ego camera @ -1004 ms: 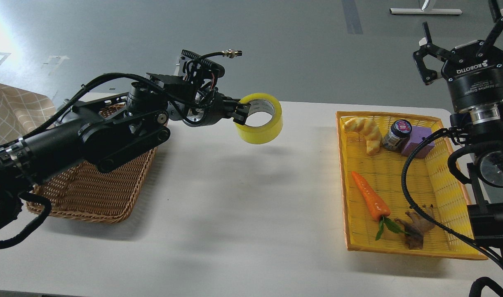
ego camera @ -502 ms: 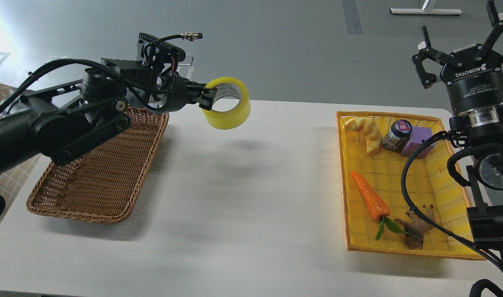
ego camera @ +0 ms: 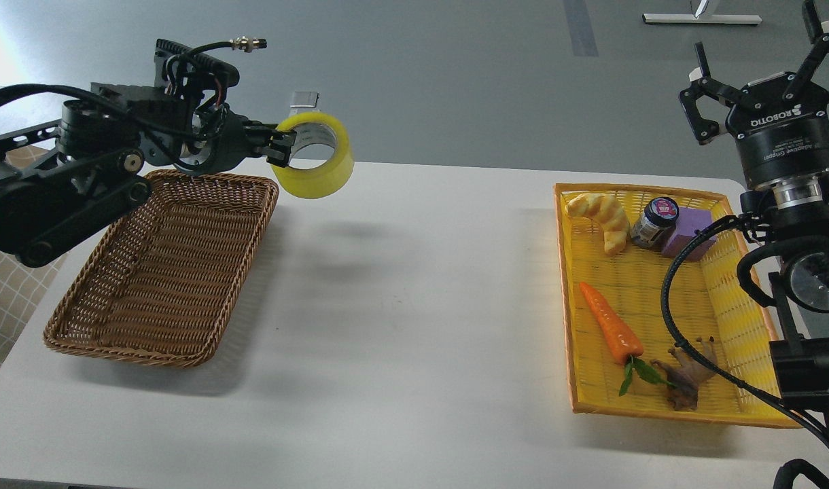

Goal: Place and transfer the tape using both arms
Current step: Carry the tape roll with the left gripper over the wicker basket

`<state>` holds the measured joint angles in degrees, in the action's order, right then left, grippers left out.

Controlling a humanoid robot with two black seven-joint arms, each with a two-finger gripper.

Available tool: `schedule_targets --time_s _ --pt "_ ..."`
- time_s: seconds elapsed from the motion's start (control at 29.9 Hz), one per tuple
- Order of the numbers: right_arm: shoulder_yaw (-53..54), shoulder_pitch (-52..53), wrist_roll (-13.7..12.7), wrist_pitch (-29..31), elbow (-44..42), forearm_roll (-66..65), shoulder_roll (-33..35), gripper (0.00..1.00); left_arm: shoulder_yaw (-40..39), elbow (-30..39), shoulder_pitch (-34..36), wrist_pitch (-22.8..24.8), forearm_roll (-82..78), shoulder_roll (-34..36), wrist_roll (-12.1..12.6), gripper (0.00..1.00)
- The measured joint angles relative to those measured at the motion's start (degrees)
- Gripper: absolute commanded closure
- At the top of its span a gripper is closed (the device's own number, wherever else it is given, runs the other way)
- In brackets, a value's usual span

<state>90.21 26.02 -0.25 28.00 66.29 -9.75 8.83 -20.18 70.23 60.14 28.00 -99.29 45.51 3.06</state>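
The tape [ego camera: 317, 170] is a wide yellow translucent roll with a grey-white core. My left gripper [ego camera: 278, 147] is shut on its near rim and holds it in the air, just past the far right corner of the brown wicker basket [ego camera: 157, 285]. My right gripper [ego camera: 761, 75] is raised at the far right, above the yellow basket [ego camera: 727, 305], with its fingers spread open and empty.
The yellow basket holds a croissant [ego camera: 601, 214], a small jar [ego camera: 656, 221], a purple block [ego camera: 690, 231], an orange carrot [ego camera: 611, 329] and a brown figure [ego camera: 686, 377]. The wicker basket holds nothing. The white table [ego camera: 414, 305] lies between the baskets.
My left arm has swung left and up with the tape, from the table's middle to beside the wicker basket's far right corner. The right arm has barely moved.
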Motion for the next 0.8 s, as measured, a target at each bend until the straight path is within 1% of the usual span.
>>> schedule_targets --time_s 0.33,0.8 --pt "-0.13 -0.09 0.0 0.0 -0.01 0.0 -0.04 0.0 0.22 -0.09 -3.23 0.0 0.06 5.53 -0.05 1.0" --pt "-0.19 -0.25 0.0 0.0 -0.01 0.0 -0.26 0.0 0.28 -2.45 -9.29 -0.17 0.23 7.99 -0.07 1.0"
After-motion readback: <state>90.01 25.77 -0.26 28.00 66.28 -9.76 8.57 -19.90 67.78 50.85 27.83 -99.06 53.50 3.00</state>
